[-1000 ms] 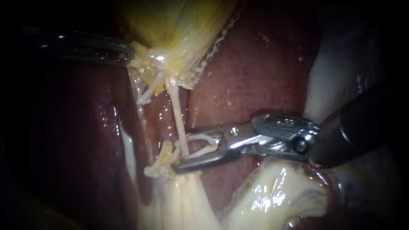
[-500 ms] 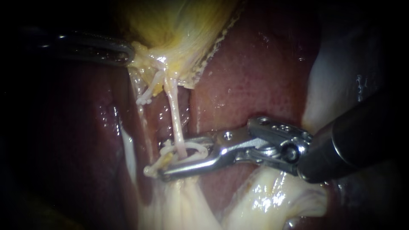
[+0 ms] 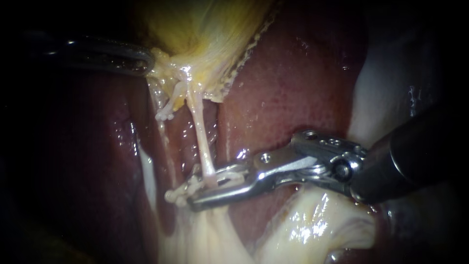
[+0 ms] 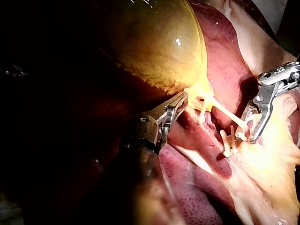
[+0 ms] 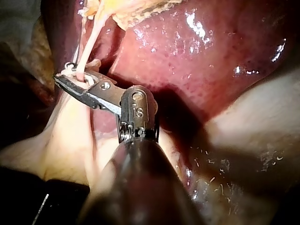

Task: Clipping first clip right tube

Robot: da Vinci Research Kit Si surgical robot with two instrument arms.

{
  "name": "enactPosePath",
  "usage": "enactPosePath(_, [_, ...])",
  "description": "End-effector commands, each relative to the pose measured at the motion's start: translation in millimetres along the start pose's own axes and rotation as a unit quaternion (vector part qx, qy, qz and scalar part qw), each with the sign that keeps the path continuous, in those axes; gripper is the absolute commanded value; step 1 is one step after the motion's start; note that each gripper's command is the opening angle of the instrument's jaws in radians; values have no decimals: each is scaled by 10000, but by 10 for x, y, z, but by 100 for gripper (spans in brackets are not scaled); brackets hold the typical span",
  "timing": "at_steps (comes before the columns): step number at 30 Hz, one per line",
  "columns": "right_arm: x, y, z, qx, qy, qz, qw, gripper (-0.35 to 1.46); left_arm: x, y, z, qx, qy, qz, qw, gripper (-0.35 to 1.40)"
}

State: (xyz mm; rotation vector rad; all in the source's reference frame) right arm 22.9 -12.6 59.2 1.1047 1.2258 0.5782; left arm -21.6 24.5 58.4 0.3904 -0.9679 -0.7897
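From the endoscope, the left instrument [image 3: 144, 62] comes in from the left. Its claw is clenched on the lower edge of the gallbladder [image 3: 205, 34], and I judge this pull is what draws the right tube [image 3: 201, 142] out straight over the liver [image 3: 293, 83]. The right instrument [image 3: 200, 190] reaches in from the right, square across the tube's lower end. Its claw is squeezed nearly together on a pale clip [image 3: 227, 174], with the tube passing through it. Crossing the tube square like this should let the clip close flat over its full width.

In the left wrist view, the left instrument [image 4: 178, 104] has its claw clamped on the yellow edge under the gallbladder [image 4: 154, 42]. Ahead of it the tube [image 4: 227, 115] runs to the right instrument [image 4: 248, 131], whose claw straddles the tube's far end.

In the right wrist view, the right instrument [image 5: 70, 80] lies low against the liver [image 5: 187, 61]. The tube [image 5: 89, 44] drops into the claw near the tips, where bits of the white clip [image 5: 70, 70] show. The squeeze looks close to complete, though I cannot tell whether the clip has locked.
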Motion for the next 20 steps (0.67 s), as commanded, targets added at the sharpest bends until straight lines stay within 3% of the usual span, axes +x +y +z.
enactPosePath(1, [0,1,0,-4,4,0,10000,-16,0,0,0,0,0,-1,10000,-35])
enactPosePath(4, [-1,4,-1,-9,-6,117,9999,-35,0,0,0,-1,0,-1,10000,-35])
enactPosePath(9, [-2,5,0,-16,-14,408,9992,-35,0,0,0,-2,0,-1,10000,-35])
enactPosePath(20, [-3,6,-1,-36,-37,404,9992,-35,0,0,1,-4,-1,0,10000,-35])
